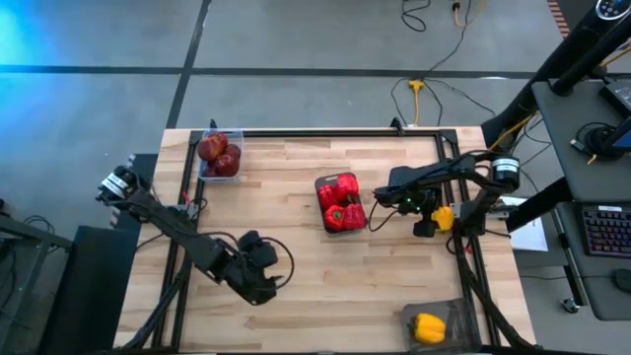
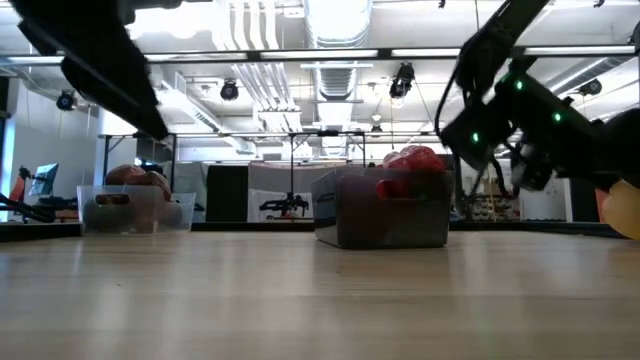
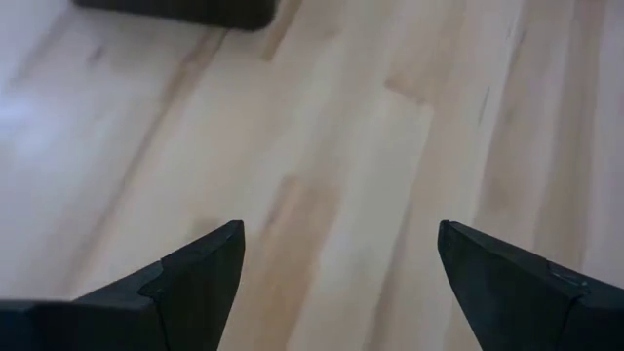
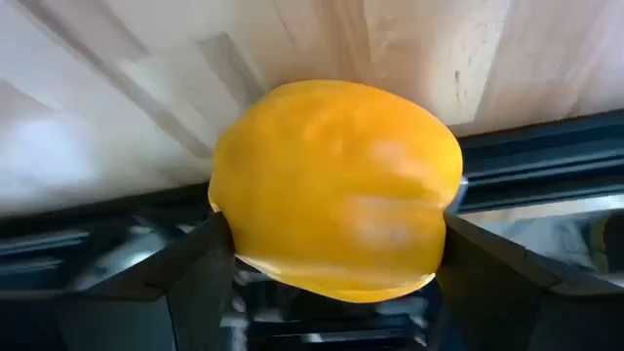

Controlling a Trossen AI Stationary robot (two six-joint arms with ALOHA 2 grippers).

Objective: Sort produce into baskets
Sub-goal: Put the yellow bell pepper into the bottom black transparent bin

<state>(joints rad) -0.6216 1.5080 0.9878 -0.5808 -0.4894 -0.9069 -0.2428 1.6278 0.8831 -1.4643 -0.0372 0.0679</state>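
Observation:
My right gripper is shut on a yellow bell pepper near the table's right edge, to the right of a dark mesh basket holding red bell peppers. In the low view the pepper shows at the right edge. A clear bin holding dark red apples stands at the far left. A second mesh basket with one yellow pepper stands at the near right. My left gripper is open and empty over bare table at the near left; it also shows in the high view. My right gripper pinches the yellow pepper between its two fingers, one on each of the pepper's opposite sides. The fingers come from above, pointing down. The pepper seems to hang a little above the tabletop.
A black frame rail runs along the table's right edge just beside the held pepper. Bare wooden tabletop lies between the two arms, near the front. Cables and desk equipment lie beyond the right edge.

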